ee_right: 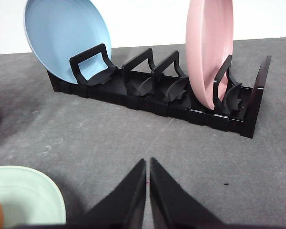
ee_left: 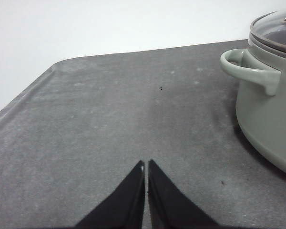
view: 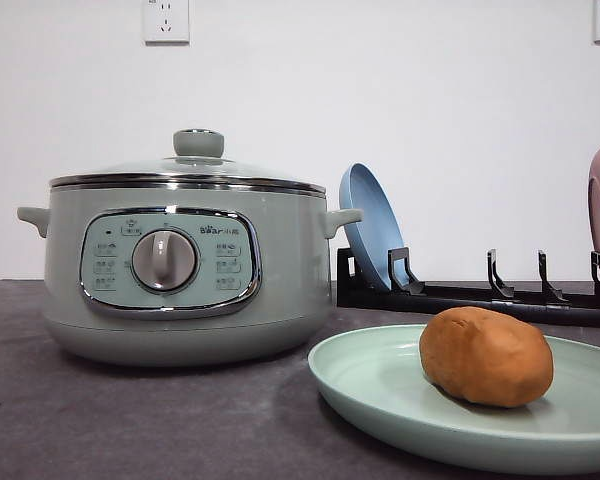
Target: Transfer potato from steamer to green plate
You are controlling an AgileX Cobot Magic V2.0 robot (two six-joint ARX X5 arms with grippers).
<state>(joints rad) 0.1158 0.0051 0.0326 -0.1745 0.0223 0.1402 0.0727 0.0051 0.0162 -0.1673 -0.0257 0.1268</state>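
on the left side of the desk (view: 130, 420) we see the steamer (view: 185, 270) standing with its glass lid (view: 190, 165) on, and our left gripper (ee_left: 146, 174) hangs above bare desk just beside the steamer's side handle (ee_left: 250, 71), its fingers pressed together on nothing. moving right, the potato (view: 486, 356) already lies on the green plate (view: 380, 385) toward the front right of the desk, resting well inside the rim, so we judge the transfer done. behind the plate stands a black rack (ee_right: 157, 93) holding the blue plate (ee_right: 62, 36) and the pink plate (ee_right: 209, 50) upright. our right gripper (ee_right: 148, 176) hovers over the desk to the right of the green plate and in front of the rack, likewise closed and empty. what could go wrong from here, we think: the potato is rounded and could roll if an arm brushes the plate's rim while pulling away, and a careless sweep of the right arm could knock the leaning plates off the rack.
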